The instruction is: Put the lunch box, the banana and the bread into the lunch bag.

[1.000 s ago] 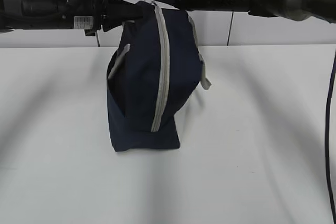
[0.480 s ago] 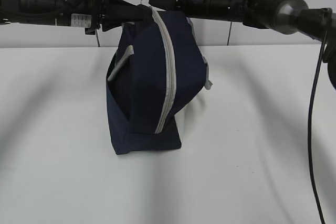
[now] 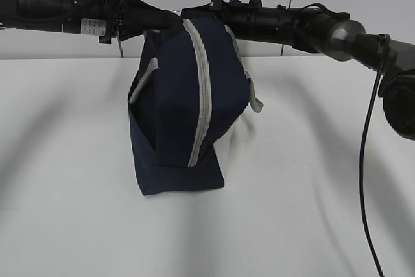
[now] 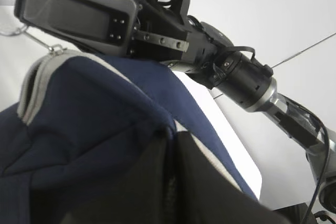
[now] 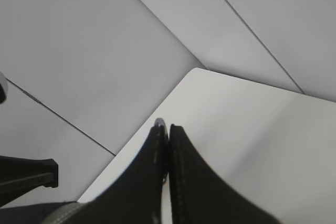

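The navy lunch bag stands on end on the white table, with its grey zipper running down the near face. My left gripper is shut on the fabric at the bag's top. My right gripper reaches in from the right to the top of the zipper. It is shut, and the ring pull sits at its fingertips. The lunch box, the banana and the bread are out of view.
Grey strap handles hang at the bag's left and right. Both arms stretch level above the table's far edge, in front of a grey wall. A black cable hangs at the right.
My right arm has moved down, keeping its tip at the top of the bag. The bag's top has shifted slightly left. The left arm holds still.
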